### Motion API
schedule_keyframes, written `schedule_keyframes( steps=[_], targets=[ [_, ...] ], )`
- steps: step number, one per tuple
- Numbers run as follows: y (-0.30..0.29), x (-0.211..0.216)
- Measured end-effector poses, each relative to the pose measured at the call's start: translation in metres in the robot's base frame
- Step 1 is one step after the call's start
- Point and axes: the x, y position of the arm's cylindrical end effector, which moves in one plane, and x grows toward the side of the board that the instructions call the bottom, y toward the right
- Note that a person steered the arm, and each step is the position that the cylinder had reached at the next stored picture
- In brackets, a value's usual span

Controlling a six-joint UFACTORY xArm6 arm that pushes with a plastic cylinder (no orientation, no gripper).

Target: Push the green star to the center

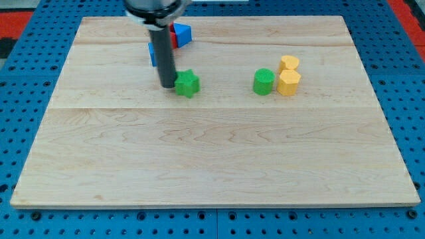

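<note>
So my tip (167,86) touches the green star (188,83) on its left, plain rod, nothing gripped
I'd push toward the view's right and slightly bottom, centred behind it

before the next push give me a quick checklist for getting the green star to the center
1. My tip against the green star: ok, it sits at the star's left edge, as far as the view shows.
2. Star at center: not ok, it lies up and left of the board's middle.
3. Push line: not ok, pushing from the left sends it toward the green cylinder.
4. Path down-right of the star: ok.
5. Yellow blocks: ok, beyond the cylinder.
6. Blue block and red block behind the rod: cannot tell, partly hidden.
</note>
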Motion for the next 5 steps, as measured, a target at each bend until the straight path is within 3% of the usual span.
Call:
schedule_keyframes(
  steps=[4,5],
  targets=[
    [0.051,0.013],
    [0.051,0.033]
  ],
)
